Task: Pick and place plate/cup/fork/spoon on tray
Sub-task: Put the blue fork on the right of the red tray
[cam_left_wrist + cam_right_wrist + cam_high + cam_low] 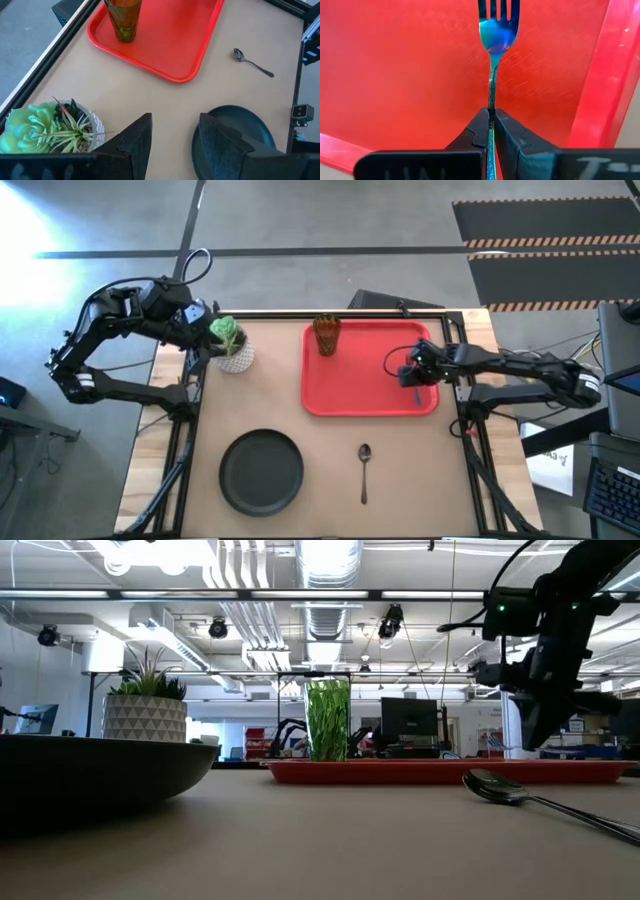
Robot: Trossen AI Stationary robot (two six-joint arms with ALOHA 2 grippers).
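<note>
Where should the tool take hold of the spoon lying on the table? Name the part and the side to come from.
Grip the spoon at the middle of its slim handle, coming straight down from above. It lies flat on the bare table between the plate and the right edge, bowl toward the tray, so fingers can likely straddle the narrow handle crosswise; the wider, rounded bowl would probably slip.

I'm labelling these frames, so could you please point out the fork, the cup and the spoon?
fork (pixel 496 35), right wrist view, on its neck below the tines.
cup (pixel 326 335), high view, on its rim.
spoon (pixel 365 452), high view, on its bowl.
</note>
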